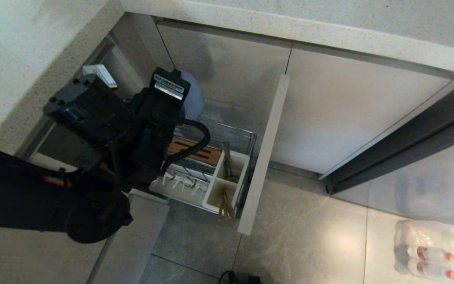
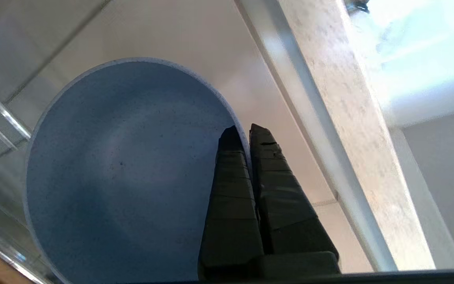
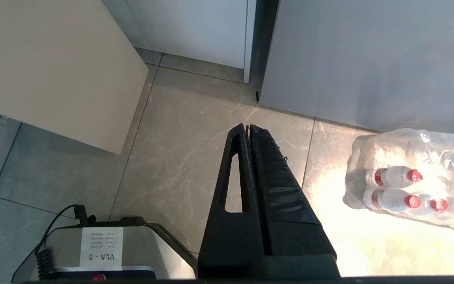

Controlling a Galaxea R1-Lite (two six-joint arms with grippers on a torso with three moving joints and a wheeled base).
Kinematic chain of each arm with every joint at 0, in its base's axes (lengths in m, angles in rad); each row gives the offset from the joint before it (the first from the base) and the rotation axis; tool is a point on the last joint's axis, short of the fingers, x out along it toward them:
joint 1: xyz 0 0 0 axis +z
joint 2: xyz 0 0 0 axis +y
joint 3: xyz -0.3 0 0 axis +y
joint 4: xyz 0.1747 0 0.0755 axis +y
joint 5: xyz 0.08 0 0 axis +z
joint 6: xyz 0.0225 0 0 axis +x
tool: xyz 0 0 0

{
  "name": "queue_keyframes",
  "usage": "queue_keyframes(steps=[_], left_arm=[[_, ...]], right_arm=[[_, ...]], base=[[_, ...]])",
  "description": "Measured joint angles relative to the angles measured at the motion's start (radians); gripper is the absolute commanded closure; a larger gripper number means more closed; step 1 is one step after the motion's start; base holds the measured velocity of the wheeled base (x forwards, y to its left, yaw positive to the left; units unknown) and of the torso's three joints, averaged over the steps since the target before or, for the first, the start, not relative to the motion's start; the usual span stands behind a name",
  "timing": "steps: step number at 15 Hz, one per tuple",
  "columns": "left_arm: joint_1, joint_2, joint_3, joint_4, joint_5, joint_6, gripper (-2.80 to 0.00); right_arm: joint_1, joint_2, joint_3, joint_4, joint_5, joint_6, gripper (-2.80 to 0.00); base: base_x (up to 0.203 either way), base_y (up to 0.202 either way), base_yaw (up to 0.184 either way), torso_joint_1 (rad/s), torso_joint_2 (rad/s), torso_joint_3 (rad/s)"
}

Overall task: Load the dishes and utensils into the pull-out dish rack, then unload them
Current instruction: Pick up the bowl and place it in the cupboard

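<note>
Left gripper clamped on the blue plate rim at three o'clock — lifted over the pull-out dish rack, right gripper pressed together, parked over floor.

Matt speckled blue plate; chrome wire rack with wooden strip.

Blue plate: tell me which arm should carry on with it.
Left. Its hand is already shut on the rim of the blue plate, over the pull-out dish rack. The right hand is shut, holding nothing, over the floor.
</note>
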Motion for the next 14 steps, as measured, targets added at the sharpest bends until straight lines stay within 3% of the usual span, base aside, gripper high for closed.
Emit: queue_keyframes(steps=[14], left_arm=[[0.046, 0.091, 0.042, -0.083, -0.015, -0.015, 0.0]], right_arm=[[0.0, 0.0, 0.0, 0.0, 0.0, 0.0, 0.0]], base=[[0.0, 0.0, 0.0, 0.0, 0.0, 0.0]])
